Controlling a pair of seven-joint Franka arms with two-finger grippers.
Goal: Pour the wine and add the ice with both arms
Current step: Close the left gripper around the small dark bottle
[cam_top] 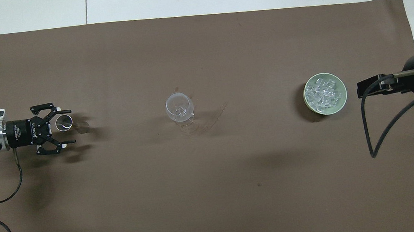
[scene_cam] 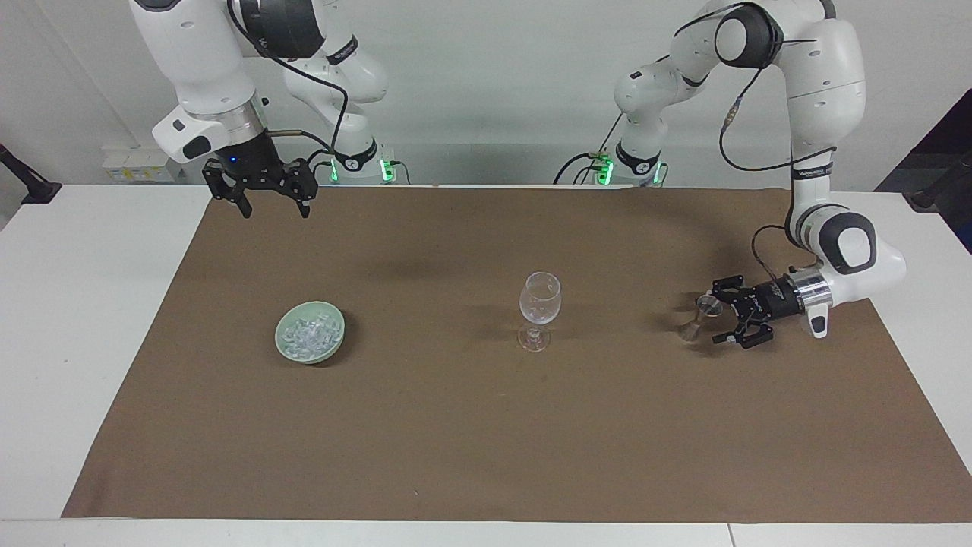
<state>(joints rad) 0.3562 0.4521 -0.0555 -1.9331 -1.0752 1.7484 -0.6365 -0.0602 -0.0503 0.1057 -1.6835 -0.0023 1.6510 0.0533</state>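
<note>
Left gripper (scene_cam: 717, 321) spread wide around the small measuring cup (scene_cam: 700, 315), not yet clamped; right gripper (scene_cam: 266, 196) open too, waiting high over the tabletop edge. Nothing poured: the wine glass (scene_cam: 539, 310) looks empty, ice (scene_cam: 307, 333) sits in its green bowl (scene_cam: 338, 339) toward the right arm's end

Two camera views of one table. One looks from high across the table toward the robots, taking in both arms and the wall. The other looks steeply down from above the robots' end. Both stand well back and share the brown mat (scene_cam: 486, 425) (cam_top: 215, 192), seen half a turn apart.
</note>
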